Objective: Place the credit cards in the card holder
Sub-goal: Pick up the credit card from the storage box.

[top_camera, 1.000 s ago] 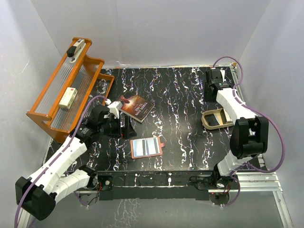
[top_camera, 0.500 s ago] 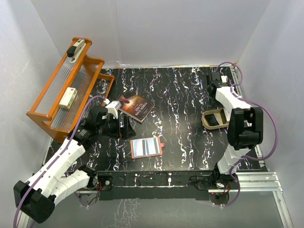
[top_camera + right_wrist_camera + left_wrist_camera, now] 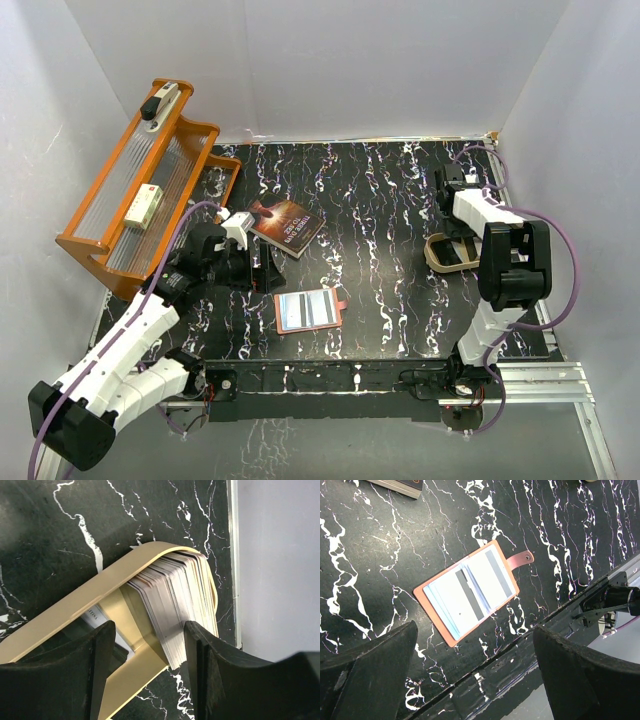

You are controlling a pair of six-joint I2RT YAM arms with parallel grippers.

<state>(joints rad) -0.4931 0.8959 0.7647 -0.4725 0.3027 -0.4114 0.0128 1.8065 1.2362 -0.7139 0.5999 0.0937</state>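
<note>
The card holder (image 3: 308, 310) lies open and flat near the table's front edge. In the left wrist view the card holder (image 3: 470, 592) shows pale blue-white cards with grey stripes in its pockets, its snap tab (image 3: 522, 558) pointing right. My left gripper (image 3: 475, 680) hovers open off its left back corner, holding nothing. A stack of credit cards (image 3: 180, 605) stands on edge in a beige-gold tin (image 3: 75, 607). My right gripper (image 3: 150, 670) is open, its fingers straddling the stack's lower corner and the tin's rim. From above, the right gripper (image 3: 452, 230) sits over the tin (image 3: 433, 262).
A dark paperback book (image 3: 287, 226) lies behind the left gripper (image 3: 268, 272). An orange rack (image 3: 150, 190) stands at the left. The white side wall (image 3: 280, 555) is close beside the tin. The table's front edge (image 3: 530, 645) runs just below the card holder.
The right arm has swung from the far right corner toward me and its gripper has come down over the tin. The left arm has stayed almost still.
</note>
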